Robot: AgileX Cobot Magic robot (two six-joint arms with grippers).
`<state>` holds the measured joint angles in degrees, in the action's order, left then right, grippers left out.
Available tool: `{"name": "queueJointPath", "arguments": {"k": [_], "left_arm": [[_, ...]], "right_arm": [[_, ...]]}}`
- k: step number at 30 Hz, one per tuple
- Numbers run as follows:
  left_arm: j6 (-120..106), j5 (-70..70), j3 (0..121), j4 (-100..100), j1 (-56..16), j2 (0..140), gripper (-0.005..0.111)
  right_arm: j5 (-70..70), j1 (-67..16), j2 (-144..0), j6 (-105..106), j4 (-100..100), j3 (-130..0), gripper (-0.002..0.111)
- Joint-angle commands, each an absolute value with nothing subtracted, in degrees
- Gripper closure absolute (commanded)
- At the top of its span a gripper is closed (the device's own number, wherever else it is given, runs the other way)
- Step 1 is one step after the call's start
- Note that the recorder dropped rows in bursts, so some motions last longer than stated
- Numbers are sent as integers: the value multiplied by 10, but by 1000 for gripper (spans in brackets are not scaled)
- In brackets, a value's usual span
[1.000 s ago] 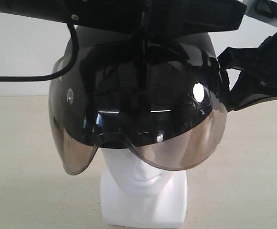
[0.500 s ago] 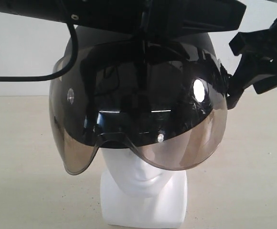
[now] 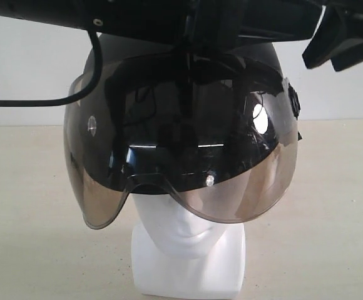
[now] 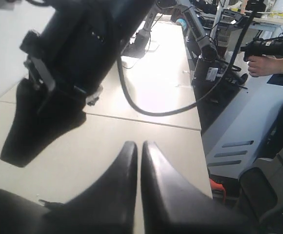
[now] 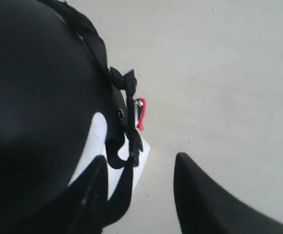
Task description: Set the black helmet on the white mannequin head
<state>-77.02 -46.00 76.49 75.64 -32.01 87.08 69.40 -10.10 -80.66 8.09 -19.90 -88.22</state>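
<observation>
The black helmet [image 3: 181, 125] sits on the white mannequin head [image 3: 188, 250]. Its smoky visor [image 3: 231, 194] hangs over the eyes, so only nose, lips and neck base show. My right gripper [image 3: 344, 44] hangs open up and to the right of the shell, touching nothing. In the right wrist view it [image 5: 140, 160] is beside the helmet [image 5: 34, 97], next to the chin strap [image 5: 127, 122] and the white base [image 5: 95, 136]. My left gripper [image 4: 139, 144] is shut with nothing in it, over bare table. The left arm [image 3: 169, 19] crosses above the helmet.
A black cable [image 3: 44, 102] loops down at the helmet's left side. The beige table [image 3: 31, 237] spreads all round the head. The left wrist view shows the other arm [image 4: 83, 44], the table's edge [image 4: 200, 126] and a person's hand [image 4: 261, 63] beyond it.
My right gripper has opened, let go of the helmet's right side and risen to the upper right. The helmet and the left arm have not moved.
</observation>
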Motion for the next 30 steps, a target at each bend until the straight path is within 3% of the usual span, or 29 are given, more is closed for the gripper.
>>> {"name": "queueJointPath", "arguments": {"k": [1,6,30], "left_arm": [[-688,-491,732,707,-325,918,102],[-683,-495,732,708,-325,930,102],[-726,-450,733,734,-363,907,102]], "right_arm": [[700,-97,-806,78,-219,-943,83],[700,-97,-806,78,-218,-991,109],[700,-97,-806,78,-213,-1008,108]]}}
